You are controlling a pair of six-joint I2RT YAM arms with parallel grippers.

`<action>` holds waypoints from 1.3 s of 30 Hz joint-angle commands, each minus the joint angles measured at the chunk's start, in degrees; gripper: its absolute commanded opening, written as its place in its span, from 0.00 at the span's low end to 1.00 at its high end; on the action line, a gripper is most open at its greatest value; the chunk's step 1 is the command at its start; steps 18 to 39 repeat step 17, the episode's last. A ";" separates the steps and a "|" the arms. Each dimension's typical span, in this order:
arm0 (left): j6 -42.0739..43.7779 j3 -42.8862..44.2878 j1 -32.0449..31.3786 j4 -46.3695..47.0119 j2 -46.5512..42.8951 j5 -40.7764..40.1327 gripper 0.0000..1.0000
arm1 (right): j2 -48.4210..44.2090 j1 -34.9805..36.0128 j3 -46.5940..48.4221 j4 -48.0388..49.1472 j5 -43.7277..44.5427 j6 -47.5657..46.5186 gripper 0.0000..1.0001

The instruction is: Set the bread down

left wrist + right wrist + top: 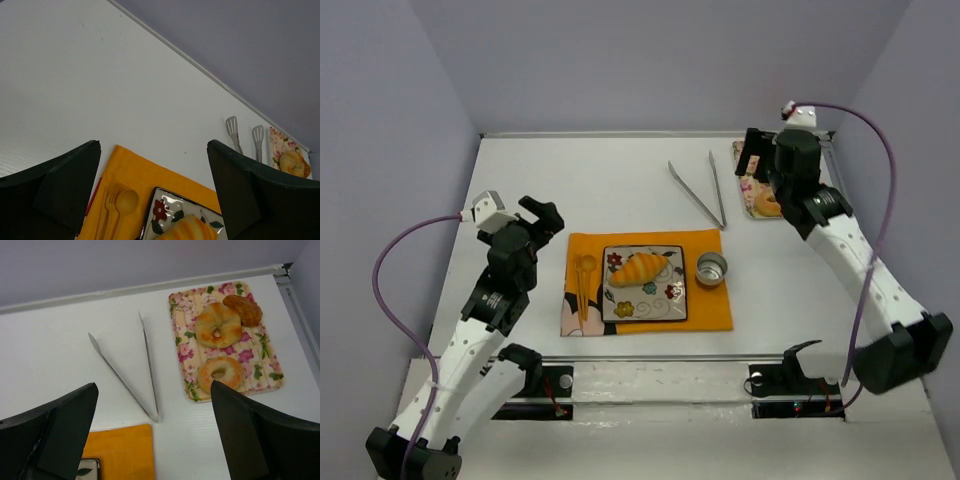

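Bread (pixel 639 270), an elongated golden-yellow roll with browner diagonal ridges, lies free on the square white flower-painted plate (pixel 645 310), held by nothing. Start at the right gripper (pixel 154 389): its two dark fingers stand wide apart with nothing between them, hanging over the far right of the table, well apart from the roll. Ahead of it on the table lie long metal tongs (pixel 122 376), and beside those a pink floral tray (pixel 181 352) carrying a pale ring donut (pixel 220 374), a golden round bun (pixel 217 325) and a small dark-brown bun (pixel 243 310). The left gripper (pixel 153 146) is likewise spread and empty, near the left edge of the orange cloth mat (pixel 710 305) on which the plate, a small metal cup (pixel 711 268) and a yellow fork and spoon (pixel 584 285) rest. By my reading the placing is done (the roll sits in the plate's far half, not centred). The risk lies in the retreat: a low sweep by the right arm could catch the tongs or the cup, and a snag on the mat would drag the plate and tip the roll off.
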 commanded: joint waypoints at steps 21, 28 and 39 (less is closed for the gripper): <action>-0.18 -0.56 0.27 1.97 -0.42 -0.71 0.99 | -32.56 0.04 -33.90 2.41 9.95 14.64 1.00; -0.18 -0.56 0.27 1.97 -0.42 -0.71 0.99 | -32.56 0.04 -33.90 2.41 9.95 14.64 1.00; -0.18 -0.56 0.27 1.97 -0.42 -0.71 0.99 | -32.56 0.04 -33.90 2.41 9.95 14.64 1.00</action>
